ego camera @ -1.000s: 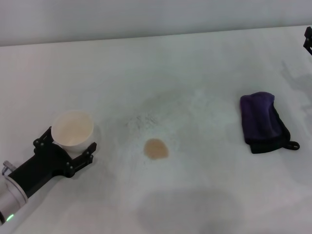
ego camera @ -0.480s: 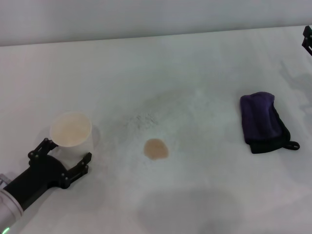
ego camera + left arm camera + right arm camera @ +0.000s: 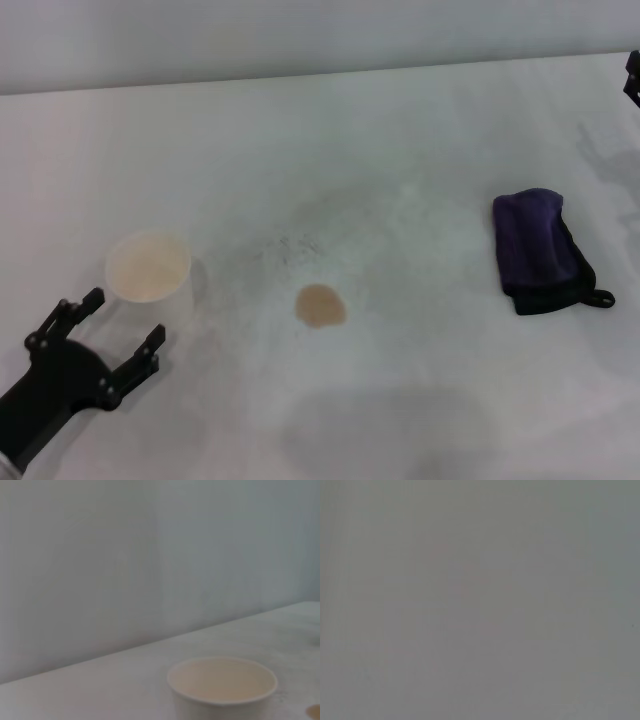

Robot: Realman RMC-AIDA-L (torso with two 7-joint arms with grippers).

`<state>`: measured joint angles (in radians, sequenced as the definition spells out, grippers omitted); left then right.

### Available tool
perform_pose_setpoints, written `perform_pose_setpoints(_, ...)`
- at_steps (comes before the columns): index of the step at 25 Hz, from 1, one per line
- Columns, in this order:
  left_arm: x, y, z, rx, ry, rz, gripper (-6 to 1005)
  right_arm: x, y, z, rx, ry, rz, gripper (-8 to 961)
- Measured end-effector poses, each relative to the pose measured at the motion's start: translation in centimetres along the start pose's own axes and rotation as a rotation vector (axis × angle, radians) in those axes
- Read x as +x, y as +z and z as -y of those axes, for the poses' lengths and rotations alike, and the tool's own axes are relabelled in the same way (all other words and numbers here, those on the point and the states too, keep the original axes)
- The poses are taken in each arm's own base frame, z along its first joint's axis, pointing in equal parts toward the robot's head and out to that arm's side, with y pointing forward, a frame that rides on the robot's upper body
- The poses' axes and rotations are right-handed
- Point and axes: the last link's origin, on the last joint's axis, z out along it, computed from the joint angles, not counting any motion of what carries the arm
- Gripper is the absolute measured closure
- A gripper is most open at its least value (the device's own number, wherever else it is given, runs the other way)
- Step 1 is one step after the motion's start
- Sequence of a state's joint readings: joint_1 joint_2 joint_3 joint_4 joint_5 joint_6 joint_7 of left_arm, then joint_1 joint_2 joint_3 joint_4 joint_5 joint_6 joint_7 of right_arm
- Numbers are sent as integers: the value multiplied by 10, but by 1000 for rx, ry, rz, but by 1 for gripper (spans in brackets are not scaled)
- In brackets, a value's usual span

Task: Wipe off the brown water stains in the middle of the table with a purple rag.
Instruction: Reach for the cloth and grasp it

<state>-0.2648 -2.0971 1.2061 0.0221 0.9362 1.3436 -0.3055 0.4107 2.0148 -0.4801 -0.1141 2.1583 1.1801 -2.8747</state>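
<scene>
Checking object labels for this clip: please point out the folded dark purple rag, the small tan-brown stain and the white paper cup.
folded dark purple rag (image 3: 538,245), head view, middle of its top fold.
small tan-brown stain (image 3: 320,305), head view, centre of the blot.
white paper cup (image 3: 149,267), head view, inside its open mouth.

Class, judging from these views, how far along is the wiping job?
Barely started. Done: the cup stands upright on the table, free of the open left pincer. In hand: nothing. Left: the rag lies folded and untouched, the stain unwiped; the right pincer sits at the far edge.
</scene>
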Motion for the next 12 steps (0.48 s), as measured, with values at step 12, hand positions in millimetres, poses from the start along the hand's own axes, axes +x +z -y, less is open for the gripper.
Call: perform_pose_setpoints(12,-10,-44,6,211,-25,-29,141,-2,-3,-3,-8,37,23,97)
